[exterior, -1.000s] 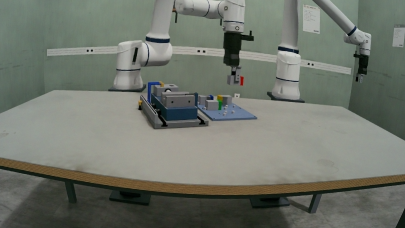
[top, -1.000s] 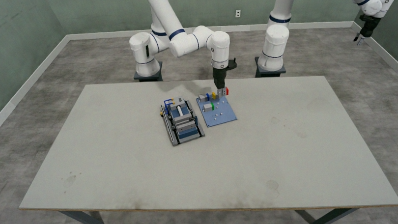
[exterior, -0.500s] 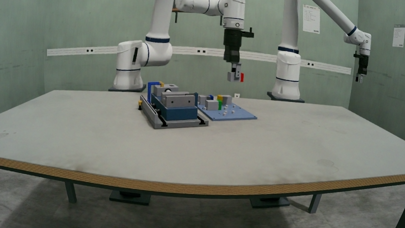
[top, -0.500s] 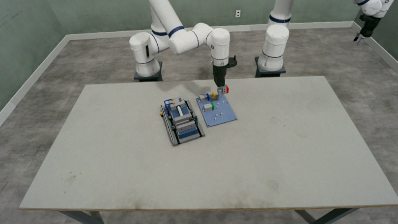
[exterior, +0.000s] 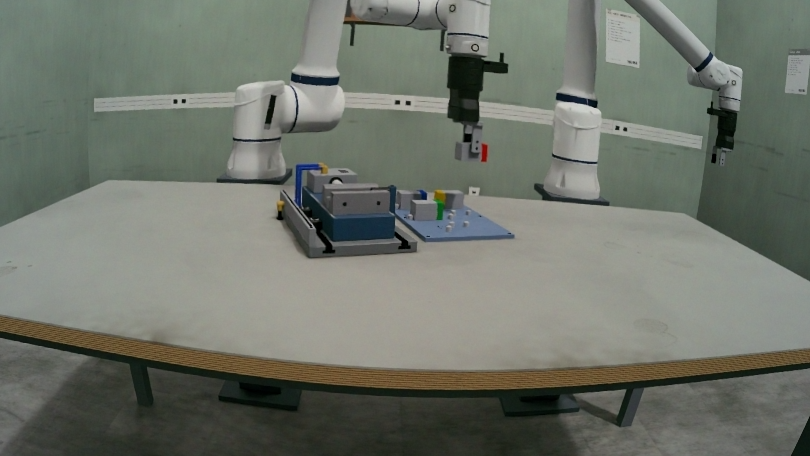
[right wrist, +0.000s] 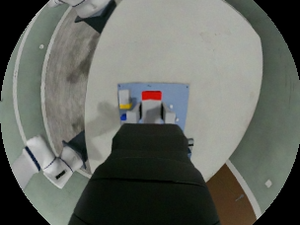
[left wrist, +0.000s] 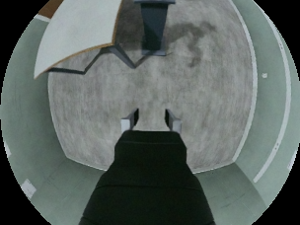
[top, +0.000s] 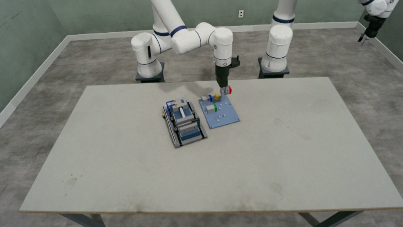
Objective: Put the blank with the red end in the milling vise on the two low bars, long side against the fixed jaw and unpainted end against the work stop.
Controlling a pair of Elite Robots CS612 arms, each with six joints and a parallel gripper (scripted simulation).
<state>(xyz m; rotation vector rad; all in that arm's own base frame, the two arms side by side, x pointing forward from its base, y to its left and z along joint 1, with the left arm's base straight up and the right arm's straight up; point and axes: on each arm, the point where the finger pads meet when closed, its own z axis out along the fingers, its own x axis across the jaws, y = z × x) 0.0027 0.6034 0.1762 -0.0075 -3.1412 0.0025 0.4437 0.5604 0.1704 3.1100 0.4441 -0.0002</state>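
The top and exterior views face my table [top: 253, 158] [exterior: 453, 300] from its front; top looks down steeply, exterior lower. My right wrist view looks down close above the plate [top: 229, 115] [exterior: 473, 231] [right wrist: 178, 94].

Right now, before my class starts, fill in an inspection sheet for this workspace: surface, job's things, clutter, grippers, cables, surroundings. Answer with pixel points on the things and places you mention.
Surface: pale table top [top: 248, 169] [exterior: 362, 305], a few faint stains.
Job's things: red-ended blank [top: 230, 90] [exterior: 468, 151] [right wrist: 151, 105] held above the blue plate [top: 228, 117] [exterior: 481, 231]; milling vise [top: 189, 134] [exterior: 362, 226] beside the plate.
Clutter: nothing seen.
Grippers: right gripper [top: 225, 91] [exterior: 475, 150] [right wrist: 151, 112] shut on the blank; left gripper [top: 363, 42] [exterior: 719, 160] [left wrist: 151, 115] open, off the table.
Cables: none seen; blue hoses [top: 168, 104] [exterior: 299, 182] on the vise.
Surroundings: green walls [top: 112, 16] [exterior: 170, 50], grey floor [top: 84, 58] [left wrist: 148, 89].
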